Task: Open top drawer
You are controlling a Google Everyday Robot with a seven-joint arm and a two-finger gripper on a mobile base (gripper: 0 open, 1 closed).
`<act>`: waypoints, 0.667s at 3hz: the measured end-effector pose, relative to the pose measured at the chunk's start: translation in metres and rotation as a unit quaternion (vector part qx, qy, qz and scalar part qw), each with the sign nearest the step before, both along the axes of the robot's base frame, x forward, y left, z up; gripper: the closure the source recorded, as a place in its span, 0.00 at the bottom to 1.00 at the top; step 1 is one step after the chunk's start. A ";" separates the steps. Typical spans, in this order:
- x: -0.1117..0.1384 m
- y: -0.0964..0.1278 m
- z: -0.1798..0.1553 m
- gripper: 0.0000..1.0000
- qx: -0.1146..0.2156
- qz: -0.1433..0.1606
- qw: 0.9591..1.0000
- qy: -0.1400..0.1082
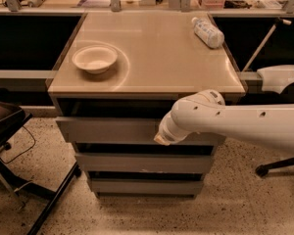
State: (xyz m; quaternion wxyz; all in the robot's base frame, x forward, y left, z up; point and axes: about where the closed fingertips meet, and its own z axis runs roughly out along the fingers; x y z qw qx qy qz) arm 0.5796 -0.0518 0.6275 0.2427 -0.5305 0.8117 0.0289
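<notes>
floor side: a dark chair [7, 124] stands at the left, cut off by the edge; it is not part of the work.
lower drawers [137, 163]: two grey fronts under the top one, both seem closed.
arm [245, 126]: white, it reaches in from the right and crosses the right part of the cabinet.
gripper [161, 139]: at the front of the top drawer, a little right of the middle, low on the panel; only a pale tip shows.
grip: it is closing, but i cannot tell if it holds any edge.
top drawer [112, 130]: directly under the table top [157, 58], with a dark band above its front.
progress: i judge it is at most a little out; the main pull is not yet done.
hidden: the right part of the panel is behind the arm, and the inside is too dark to read.
on top: a pale bowl [94, 58] at the left, a bottle [208, 32] lying at the far right.
</notes>
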 end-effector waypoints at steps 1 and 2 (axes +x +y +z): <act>0.000 0.000 0.007 0.88 0.000 0.000 1.000 0.000; 0.000 -0.001 0.014 1.00 0.000 0.000 1.000 0.000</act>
